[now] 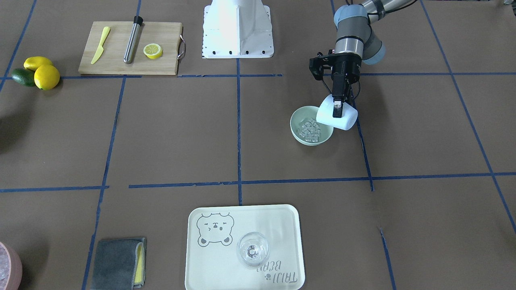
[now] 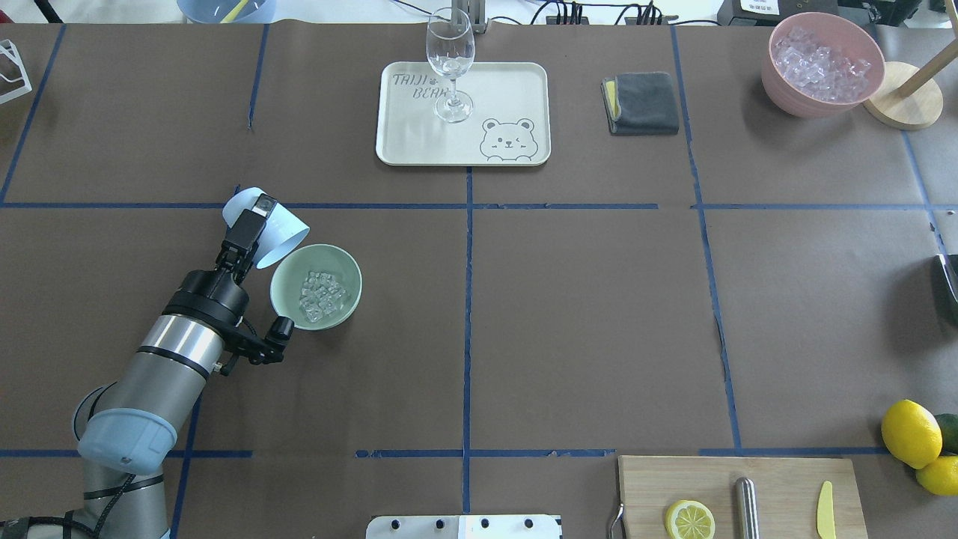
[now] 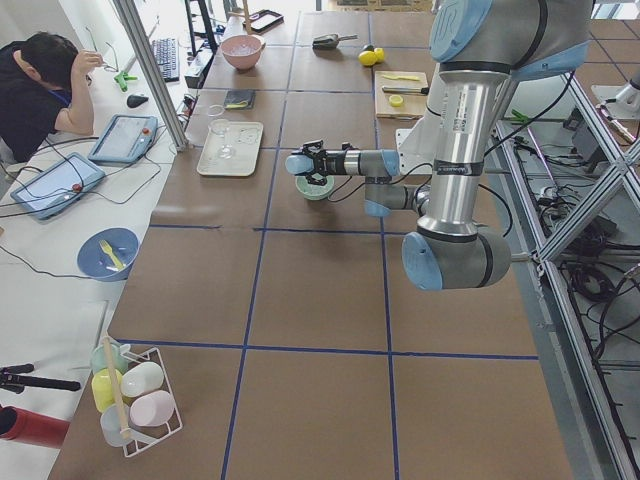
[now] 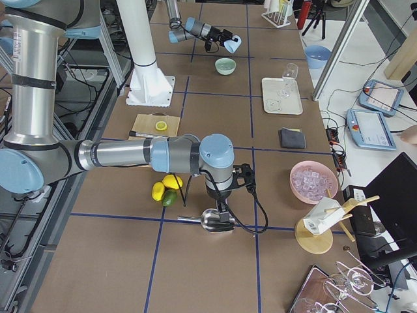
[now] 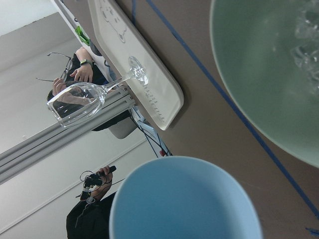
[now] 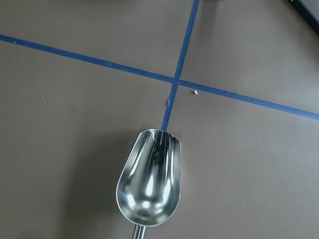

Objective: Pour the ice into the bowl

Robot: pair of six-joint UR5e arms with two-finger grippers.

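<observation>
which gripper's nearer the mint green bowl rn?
Left. The left gripper holds the pale blue cup tipped at the bowl's rim, ice in the bowl. The right gripper is far off at the table's other end, above the metal scoop.

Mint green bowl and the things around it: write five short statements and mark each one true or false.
1. The ice lies inside the bowl. True.
2. The left gripper holds the pale blue cup tipped, with its mouth toward the bowl. True.
3. The pale blue cup is full of ice. False: the left wrist view shows its inside empty.
4. The wine glass lies on its side on the tray. False: it stands upright there.
5. The lemon slice sits in the bowl. False: it lies on the cutting board.
</observation>
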